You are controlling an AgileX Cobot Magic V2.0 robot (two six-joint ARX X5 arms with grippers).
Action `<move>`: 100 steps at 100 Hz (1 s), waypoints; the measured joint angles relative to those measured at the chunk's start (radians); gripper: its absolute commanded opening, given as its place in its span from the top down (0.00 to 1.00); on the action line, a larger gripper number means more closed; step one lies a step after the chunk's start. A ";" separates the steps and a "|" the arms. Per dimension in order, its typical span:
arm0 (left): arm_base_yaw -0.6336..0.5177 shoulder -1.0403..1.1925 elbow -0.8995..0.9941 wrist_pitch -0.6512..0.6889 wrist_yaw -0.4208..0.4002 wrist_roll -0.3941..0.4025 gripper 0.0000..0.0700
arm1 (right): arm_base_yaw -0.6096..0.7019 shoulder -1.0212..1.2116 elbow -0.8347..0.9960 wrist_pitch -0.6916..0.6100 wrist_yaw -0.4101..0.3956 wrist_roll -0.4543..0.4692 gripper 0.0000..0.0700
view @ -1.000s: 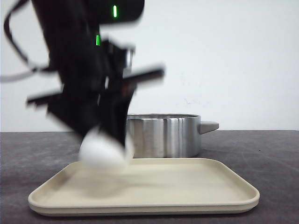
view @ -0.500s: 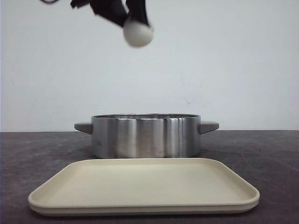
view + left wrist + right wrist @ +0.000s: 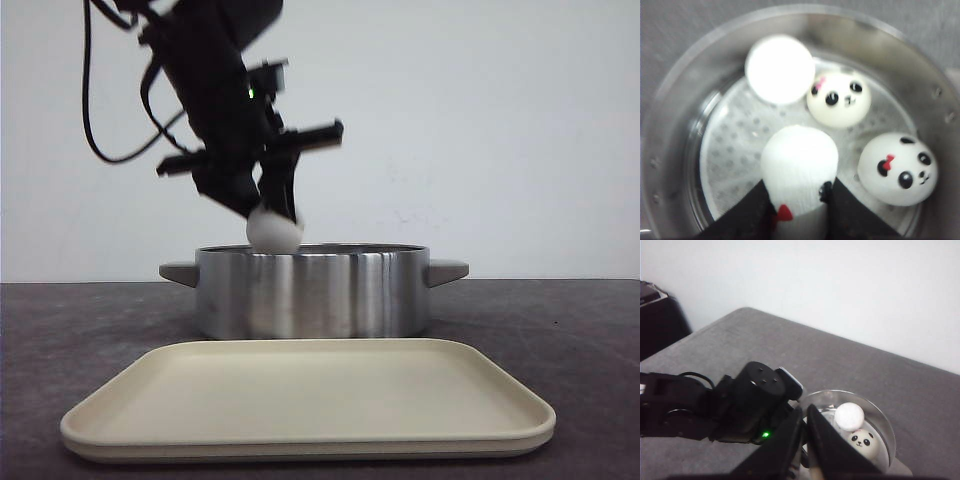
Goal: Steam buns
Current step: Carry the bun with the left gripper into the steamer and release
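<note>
My left gripper (image 3: 270,208) is shut on a white bun (image 3: 273,231), which hangs at the rim of the steel pot (image 3: 312,292). In the left wrist view the held bun (image 3: 799,162) sits between the black fingers (image 3: 847,212) over the perforated steamer plate (image 3: 735,150). Three other buns lie on that plate: one showing plain white (image 3: 780,69) and two showing panda faces (image 3: 839,98), (image 3: 898,167). My right gripper (image 3: 805,412) is shut with nothing in it, raised above the pot (image 3: 880,422) and the left arm (image 3: 752,400). It is out of the front view.
A beige tray (image 3: 300,400) lies on the dark table (image 3: 560,330) in front of the pot. The pot has side handles (image 3: 446,270). A white wall stands behind. A dark object (image 3: 655,320) sits at the table's far corner in the right wrist view.
The left gripper lifted the bun off the tray, swung it high above the pot, and has now come down with it to the pot's rim.
</note>
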 measured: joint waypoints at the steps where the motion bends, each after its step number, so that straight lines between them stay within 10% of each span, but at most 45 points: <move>1: 0.000 0.002 0.000 0.000 0.000 -0.001 0.71 | 0.000 0.000 0.000 -0.002 0.000 -0.001 0.99; 40: 0.000 0.016 0.000 -0.006 0.001 -0.011 0.00 | 0.000 0.000 0.000 -0.024 0.000 0.000 0.99; 64: 0.000 -0.020 0.000 -0.035 0.002 -0.012 0.01 | 0.000 0.000 0.000 -0.051 0.000 0.000 0.99; 81: -0.003 -0.163 0.000 -0.135 -0.005 -0.012 0.44 | 0.000 0.000 -0.001 -0.053 0.052 -0.001 0.99; 100: -0.066 -0.356 0.003 -0.270 -0.111 -0.018 0.49 | 0.000 0.000 -0.043 -0.051 0.077 -0.002 0.99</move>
